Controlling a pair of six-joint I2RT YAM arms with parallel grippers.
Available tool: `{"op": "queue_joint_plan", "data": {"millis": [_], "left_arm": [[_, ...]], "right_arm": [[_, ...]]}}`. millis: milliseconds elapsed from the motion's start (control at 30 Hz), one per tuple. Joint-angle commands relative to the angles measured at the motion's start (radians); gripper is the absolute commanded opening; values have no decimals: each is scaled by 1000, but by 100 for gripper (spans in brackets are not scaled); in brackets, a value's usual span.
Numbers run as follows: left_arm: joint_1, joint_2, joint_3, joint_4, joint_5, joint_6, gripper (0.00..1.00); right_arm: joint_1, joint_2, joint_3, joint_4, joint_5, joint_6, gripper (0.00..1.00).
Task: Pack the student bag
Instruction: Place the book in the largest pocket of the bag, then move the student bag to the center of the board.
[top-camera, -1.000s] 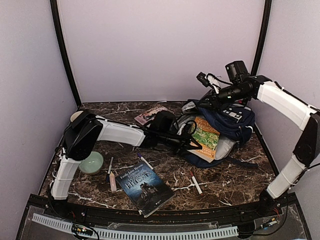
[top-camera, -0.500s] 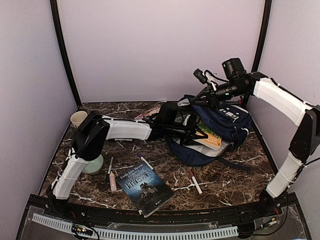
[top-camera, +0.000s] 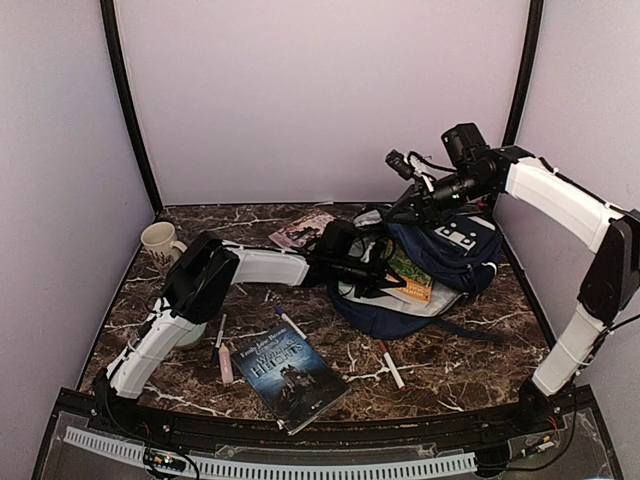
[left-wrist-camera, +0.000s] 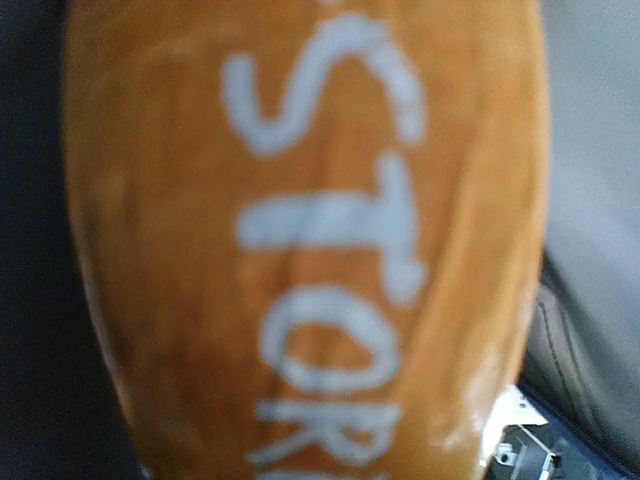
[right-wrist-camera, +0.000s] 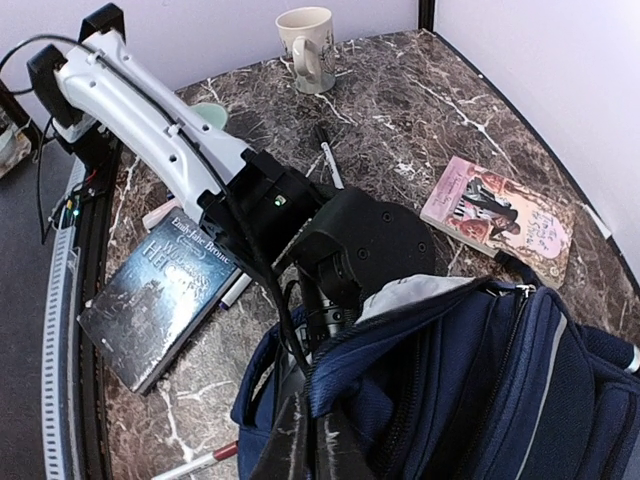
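- Dark marble bench (top-camera: 450, 360) with pale walls on three sides; the bag (top-camera: 460, 245) sits at its right rear.
- Right fingers (right-wrist-camera: 290, 445) are pressed together on the rim of the bag's mouth and hold it up and open.
- Left arm reaches across from the left with an orange book (left-wrist-camera: 300, 250), whose cover fills the left wrist view, blurred and very close.
- Left fingers (top-camera: 375, 282) lie against that book at the bag's mouth, but I cannot tell whether they pinch it or only push it.
- Over the last second the rim has come slightly to the left over the book, and the bag has spread out.
- Over the same second the left arm has slid forward, so less of the orange cover shows and the mug (top-camera: 160, 243) at the left rear is uncovered.
- Judged from this, the book is partly in, with its near end still outside the opening.
- Still out on the bench are a dark book (top-camera: 290, 368) at the front, a pink book (top-camera: 303, 228) behind, and pens (top-camera: 390, 363), so most of the packing remains.
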Motion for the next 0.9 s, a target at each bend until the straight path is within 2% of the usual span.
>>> {"op": "queue_joint_plan", "data": {"millis": [0,100,200,300,433,600,733,867], "left_arm": [[10,-74,4,-44,-98,96,28],[10,-119,-48,-62,-138,125,43],[8,-177,-135,-64,-179,137,51],[0,-232,-216,-75,-200,156,54],[-25,-298,-270,-176,-240,266,57],[-47,-405,-353,-264,-366,419,57],[-60,-467,-386,-332,-499,543,57],[-64,-483,-416,-334,-515,593,57]], "right_arm": [[-21,-112,-71,16,4,-19,13],[-57,-213,-169,33,64,15,35],[-121,-340,-278,78,128,65,49],[-192,-439,-375,90,257,112,57],[-295,-486,-507,82,444,157,67],[-381,-501,-638,125,672,210,92],[-420,-433,-652,122,800,216,91],[-431,-375,-655,171,823,231,89]]}}
